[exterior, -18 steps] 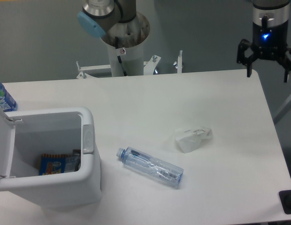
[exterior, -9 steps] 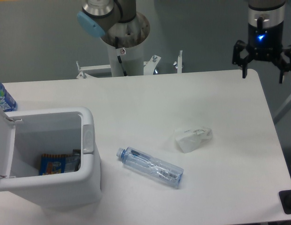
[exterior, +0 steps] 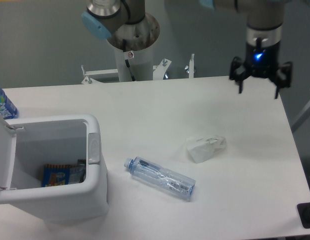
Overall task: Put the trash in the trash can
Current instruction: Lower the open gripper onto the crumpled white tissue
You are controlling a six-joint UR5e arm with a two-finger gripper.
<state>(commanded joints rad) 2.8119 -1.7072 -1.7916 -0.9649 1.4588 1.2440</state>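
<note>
Crushed bottle (exterior: 160, 178), label unreadable, blue-orange wrapper (exterior: 63, 175) print illegible

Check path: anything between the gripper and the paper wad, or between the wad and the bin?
Nothing visible blocks either leg. The gripper, open, hangs above the table's far right; the paper wad lies on bare tabletop below it. The crushed bottle lies nearer the camera, off the line to the trash can, whose lid is open.

Clear plastic bottle (exterior: 160, 178), crumpled paper wad (exterior: 205, 147).
</note>
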